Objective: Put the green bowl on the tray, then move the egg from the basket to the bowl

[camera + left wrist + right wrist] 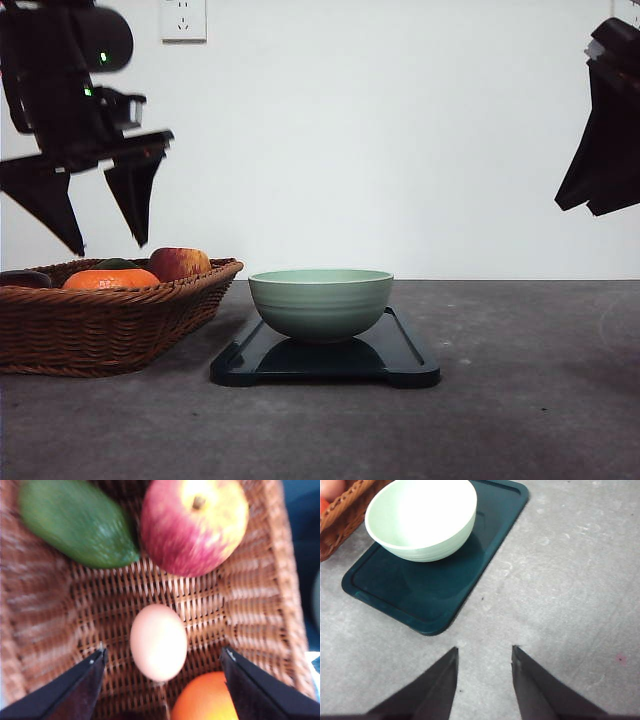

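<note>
Resting in basket: pale oval egg

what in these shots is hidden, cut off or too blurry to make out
- Egg: sharp enough in the left wrist view, but in the front view the basket wall hides it.
- Right gripper: front view's right edge cuts it off; the right wrist view's edge crops its finger bases.
- Green fruit: blurred in the left wrist view, kind unclear.
- Green bowl inside: hidden by its rim in the front view.
- Tray far corner: covered by the bowl.
</note>
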Robot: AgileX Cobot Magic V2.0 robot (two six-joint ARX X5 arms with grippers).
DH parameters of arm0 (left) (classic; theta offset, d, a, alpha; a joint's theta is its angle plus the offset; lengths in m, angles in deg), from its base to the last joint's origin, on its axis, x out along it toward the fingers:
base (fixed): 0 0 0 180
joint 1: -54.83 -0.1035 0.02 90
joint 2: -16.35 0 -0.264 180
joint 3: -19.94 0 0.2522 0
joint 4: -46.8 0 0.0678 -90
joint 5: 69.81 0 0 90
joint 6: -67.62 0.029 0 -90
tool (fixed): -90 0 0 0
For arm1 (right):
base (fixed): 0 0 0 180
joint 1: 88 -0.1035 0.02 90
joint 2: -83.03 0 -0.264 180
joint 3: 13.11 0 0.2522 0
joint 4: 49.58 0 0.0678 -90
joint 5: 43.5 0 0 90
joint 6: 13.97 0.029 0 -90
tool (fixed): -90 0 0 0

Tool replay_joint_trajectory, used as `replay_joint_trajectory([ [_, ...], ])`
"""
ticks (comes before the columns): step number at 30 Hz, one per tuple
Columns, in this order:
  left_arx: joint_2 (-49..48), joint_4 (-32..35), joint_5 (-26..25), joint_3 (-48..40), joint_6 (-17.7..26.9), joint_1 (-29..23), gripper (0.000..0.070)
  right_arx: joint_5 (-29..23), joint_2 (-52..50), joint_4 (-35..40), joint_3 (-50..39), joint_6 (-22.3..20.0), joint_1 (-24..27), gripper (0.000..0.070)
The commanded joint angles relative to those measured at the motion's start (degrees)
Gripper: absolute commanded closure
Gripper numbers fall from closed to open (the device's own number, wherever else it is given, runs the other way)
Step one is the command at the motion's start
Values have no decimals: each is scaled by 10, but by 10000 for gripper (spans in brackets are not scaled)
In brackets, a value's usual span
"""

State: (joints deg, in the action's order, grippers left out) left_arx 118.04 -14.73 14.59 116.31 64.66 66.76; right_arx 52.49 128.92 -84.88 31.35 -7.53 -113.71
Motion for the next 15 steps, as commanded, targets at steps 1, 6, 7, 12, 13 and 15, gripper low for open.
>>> replay_joint_trajectory([
  [1, 20, 8, 3, 14, 6, 2, 228, -1, 4, 6, 2, 7, -3, 491],
  [6, 51, 17, 3, 14, 6, 2, 228, -1, 4, 5, 2, 9, -3, 491],
  [7, 57, 18, 3, 14, 6, 2, 228, -1, 4, 5, 2, 9, -3, 491],
  [12, 74, 22, 3, 14, 6, 2, 228, -1, 4, 5, 2, 9, -3, 491],
  [13, 75, 24, 3, 14, 5, 2, 228, -1, 4, 5, 2, 9, -3, 492],
  [15, 76, 26, 3, 14, 3, 3, 229, -1, 4, 5, 2, 9, -3, 491],
])
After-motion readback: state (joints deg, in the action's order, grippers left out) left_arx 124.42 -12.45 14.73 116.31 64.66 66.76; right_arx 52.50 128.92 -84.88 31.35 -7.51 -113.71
